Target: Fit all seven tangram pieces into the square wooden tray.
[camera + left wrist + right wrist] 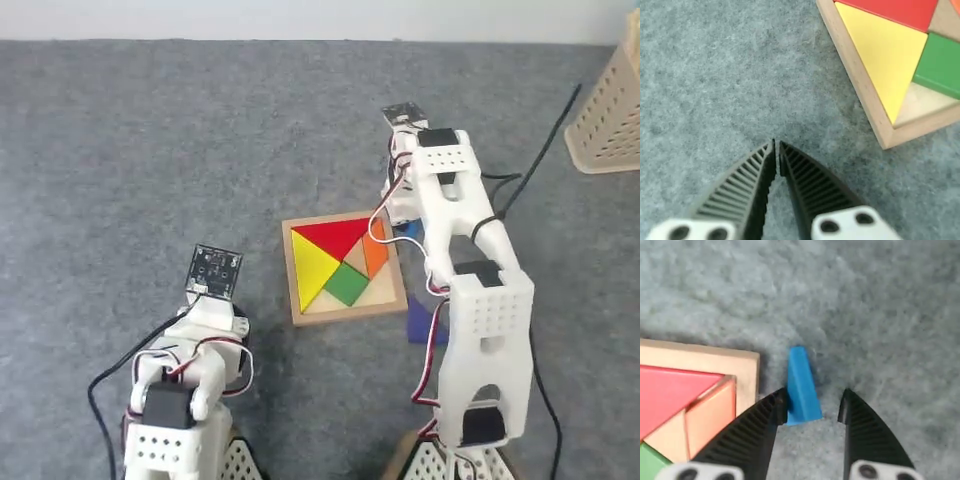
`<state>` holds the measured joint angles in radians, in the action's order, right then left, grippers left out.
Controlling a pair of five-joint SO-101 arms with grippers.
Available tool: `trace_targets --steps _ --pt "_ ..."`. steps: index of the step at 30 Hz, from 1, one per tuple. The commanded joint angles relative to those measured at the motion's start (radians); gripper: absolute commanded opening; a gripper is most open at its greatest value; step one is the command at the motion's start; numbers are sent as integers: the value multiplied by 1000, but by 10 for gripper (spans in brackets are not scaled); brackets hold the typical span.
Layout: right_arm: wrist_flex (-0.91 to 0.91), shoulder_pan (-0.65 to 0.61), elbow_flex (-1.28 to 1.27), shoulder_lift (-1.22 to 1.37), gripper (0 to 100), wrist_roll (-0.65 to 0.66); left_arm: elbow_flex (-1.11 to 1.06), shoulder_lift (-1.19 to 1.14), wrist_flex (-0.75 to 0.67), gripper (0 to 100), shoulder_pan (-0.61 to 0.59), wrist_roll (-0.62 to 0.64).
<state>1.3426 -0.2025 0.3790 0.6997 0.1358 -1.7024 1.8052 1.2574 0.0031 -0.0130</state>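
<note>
on a grey carpet (150,140), the right gripper (815,396) stands spread around a blue piece (801,385) just beside the wooden tray (747,377), one finger seemingly touching it. the piece, a narrow wedge apparently up on its edge, looks like painted wood: light, stiff and smooth enough to slip, so probably best pinched across its two broad faces. a red piece (335,238), yellow piece (312,268), green piece (347,285) and orange piece (375,255) lie in the tray. the left gripper (776,146), pressed together, hangs over the carpet near a tray corner.
</note>
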Motion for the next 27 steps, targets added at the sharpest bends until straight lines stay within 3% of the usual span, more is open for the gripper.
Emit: trace_targets --steps 1,13,19,27 --pt "36 21 49 -16 184 -14 18 20 6 12 -8 6" --pt "61 24 54 -24 187 -12 18 20 6 12 -8 6" --pt "51 -7 55 -16 188 121 18 20 6 12 -8 6" --pt "-12 1 49 -13 188 140 18 20 6 12 -8 6"
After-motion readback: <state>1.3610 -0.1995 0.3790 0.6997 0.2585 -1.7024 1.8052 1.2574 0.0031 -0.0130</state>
